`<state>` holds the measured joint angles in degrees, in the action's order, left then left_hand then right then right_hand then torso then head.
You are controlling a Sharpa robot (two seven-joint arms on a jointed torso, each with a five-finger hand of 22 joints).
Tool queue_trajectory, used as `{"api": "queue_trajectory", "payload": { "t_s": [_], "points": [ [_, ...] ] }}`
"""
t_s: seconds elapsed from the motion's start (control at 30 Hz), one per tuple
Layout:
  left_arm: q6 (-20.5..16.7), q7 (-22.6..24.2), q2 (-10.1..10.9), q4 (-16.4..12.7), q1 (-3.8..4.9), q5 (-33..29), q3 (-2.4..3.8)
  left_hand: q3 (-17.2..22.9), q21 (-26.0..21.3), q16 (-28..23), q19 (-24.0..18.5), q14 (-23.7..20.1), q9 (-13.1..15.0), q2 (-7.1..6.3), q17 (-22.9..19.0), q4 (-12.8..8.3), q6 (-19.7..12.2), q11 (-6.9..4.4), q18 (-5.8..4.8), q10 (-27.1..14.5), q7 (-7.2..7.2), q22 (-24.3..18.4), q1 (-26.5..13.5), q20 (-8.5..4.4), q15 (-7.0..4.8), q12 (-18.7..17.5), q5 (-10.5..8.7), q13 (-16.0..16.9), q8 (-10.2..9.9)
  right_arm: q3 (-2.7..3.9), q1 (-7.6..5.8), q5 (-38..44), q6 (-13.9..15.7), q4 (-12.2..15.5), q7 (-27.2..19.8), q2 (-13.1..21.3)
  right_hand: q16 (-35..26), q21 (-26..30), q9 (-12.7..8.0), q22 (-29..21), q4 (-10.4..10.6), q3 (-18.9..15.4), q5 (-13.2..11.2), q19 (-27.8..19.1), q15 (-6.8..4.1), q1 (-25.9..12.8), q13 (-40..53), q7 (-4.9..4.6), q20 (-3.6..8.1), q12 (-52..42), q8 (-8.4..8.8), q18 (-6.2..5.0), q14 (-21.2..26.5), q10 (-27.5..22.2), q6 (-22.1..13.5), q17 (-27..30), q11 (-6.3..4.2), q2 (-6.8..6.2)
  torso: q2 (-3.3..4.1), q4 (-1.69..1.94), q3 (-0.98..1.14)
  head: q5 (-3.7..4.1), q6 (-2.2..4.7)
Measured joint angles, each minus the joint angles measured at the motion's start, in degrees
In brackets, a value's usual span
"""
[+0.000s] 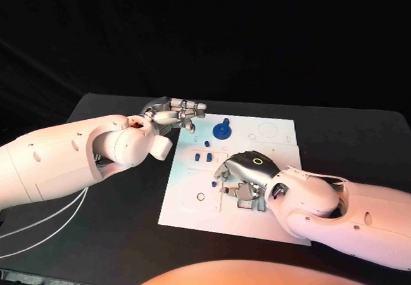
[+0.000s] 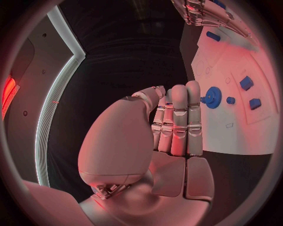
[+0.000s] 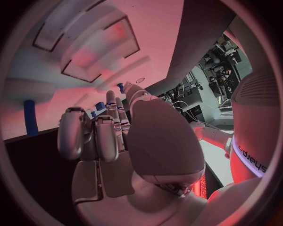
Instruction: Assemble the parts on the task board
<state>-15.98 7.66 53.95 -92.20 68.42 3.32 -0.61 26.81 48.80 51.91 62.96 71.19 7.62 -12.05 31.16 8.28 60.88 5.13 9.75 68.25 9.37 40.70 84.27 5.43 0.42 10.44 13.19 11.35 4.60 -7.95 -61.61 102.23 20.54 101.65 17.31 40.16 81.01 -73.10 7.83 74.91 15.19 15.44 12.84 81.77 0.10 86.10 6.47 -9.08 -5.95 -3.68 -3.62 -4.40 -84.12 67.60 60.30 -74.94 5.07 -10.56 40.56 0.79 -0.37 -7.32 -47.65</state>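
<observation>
The white task board point(image 1: 195, 209) lies in the middle of the table. A blue gear point(image 1: 223, 130) stands near its far edge, and small blue parts point(image 1: 202, 157) sit below it. My left hand point(image 1: 174, 113) hovers at the board's far left corner with straight fingers and nothing in it; the left wrist view shows the gear point(image 2: 212, 97) just past its fingertips. My right hand point(image 1: 249, 173) is over the board's middle, its fingers well above the recesses point(image 1: 247, 201). In the right wrist view the fingers point(image 3: 106, 127) are partly curled, and whether they hold a part is hidden.
More blue parts point(image 2: 246, 83) show on the board point(image 2: 236, 132) in the left wrist view, and a blue bar point(image 3: 30, 117) shows in the right wrist view. Black table point(image 1: 127, 234) surrounds the board. White cables point(image 1: 54, 228) trail off at the left.
</observation>
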Motion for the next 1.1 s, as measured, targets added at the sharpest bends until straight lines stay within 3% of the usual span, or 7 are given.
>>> {"api": "queue_trajectory", "payload": {
  "t_s": [0.27,0.37,0.5,0.83,1.1],
  "points": [
    [0.1,-0.1,0.1,0.0,0.0,0.0,-0.1,0.0,0.0,0.0,0.0,0.0,0.0,0.0,0.0,0.0,0.0,0.0,0.0,0.0,0.0,0.0,0.0,0.0,0.0,0.0,0.0,0.0,0.0,0.92,-3.49,0.0,0.8,4.6,0.8,7.1,-0.3,1.0,0.0,0.0,0.1,-0.4,-0.5,-0.2,0.0,-0.5,0.0,0.3,-0.2,-0.2,0.0,0.01,0.0,-0.5,0.3,0.0,-0.11,-0.55,-0.01,-0.04,0.02,0.96,0.59],
    [0.2,-0.1,0.1,0.1,0.0,0.0,-0.17,-0.2,0.0,0.0,0.0,-0.2,-0.1,0.0,-0.1,-0.2,0.0,0.11,0.0,-0.1,0.0,-0.1,0.0,0.0,0.2,0.0,0.0,0.0,0.0,1.07,-5.12,-0.4,0.6,5.0,0.8,9.4,-0.3,2.7,0.0,0.0,0.1,-1.7,-0.6,-1.1,0.0,-1.5,-0.1,0.49,-0.6,-0.2,0.0,0.0,0.0,-1.9,0.5,0.0,0.0,-1.05,-0.03,-0.09,0.02,1.47,0.89],
    [0.3,-0.2,0.1,0.1,0.0,0.0,-0.25,-0.2,0.0,0.0,0.0,-0.2,-0.1,0.0,-0.1,-0.2,0.0,0.22,-0.01,-0.2,0.0,-0.1,0.0,0.0,0.2,0.0,0.0,0.0,0.0,1.2,-6.79,-1.3,-0.7,4.1,0.5,11.5,-1.0,5.5,-0.2,0.0,0.1,-4.9,1.6,-2.4,0.0,-2.6,-0.2,0.81,-0.49,-1.0,0.0,0.0,0.0,-3.3,0.2,0.8,0.06,-1.65,-0.08,-0.13,0.01,2.1,1.24],
    [0.4,-0.2,0.1,0.2,0.0,0.0,-0.38,-0.2,0.0,0.0,0.0,-0.2,-0.1,0.0,-0.1,-0.2,0.0,0.22,0.0,-0.2,0.0,-0.1,0.0,0.0,0.21,0.0,0.0,0.0,0.0,1.11,-7.36,-2.2,-6.0,1.9,-0.3,12.7,-1.2,6.0,-0.2,0.0,-0.3,-7.2,3.1,-2.4,0.0,-2.3,-0.1,1.35,-0.49,-1.8,0.0,0.0,0.0,-3.9,0.3,1.2,0.01,-1.38,-0.02,-0.08,0.01,2.94,1.63],
    [0.5,-0.2,0.1,0.2,-0.01,0.0,-0.39,-0.2,0.0,0.0,0.0,-0.2,-0.1,0.0,-0.1,-0.2,0.0,0.01,0.0,-0.4,0.0,-0.1,0.0,0.0,0.21,0.0,0.0,0.0,0.0,0.98,-7.2,-2.1,-7.2,0.4,-0.5,11.7,-1.2,5.1,-0.3,0.0,-0.5,-7.3,3.4,-2.2,0.0,-1.1,0.1,1.54,-0.34,-2.9,0.0,0.0,0.0,-3.6,0.5,1.0,-0.32,0.21,-0.01,-0.03,-0.02,3.15,1.64]
  ]
}}
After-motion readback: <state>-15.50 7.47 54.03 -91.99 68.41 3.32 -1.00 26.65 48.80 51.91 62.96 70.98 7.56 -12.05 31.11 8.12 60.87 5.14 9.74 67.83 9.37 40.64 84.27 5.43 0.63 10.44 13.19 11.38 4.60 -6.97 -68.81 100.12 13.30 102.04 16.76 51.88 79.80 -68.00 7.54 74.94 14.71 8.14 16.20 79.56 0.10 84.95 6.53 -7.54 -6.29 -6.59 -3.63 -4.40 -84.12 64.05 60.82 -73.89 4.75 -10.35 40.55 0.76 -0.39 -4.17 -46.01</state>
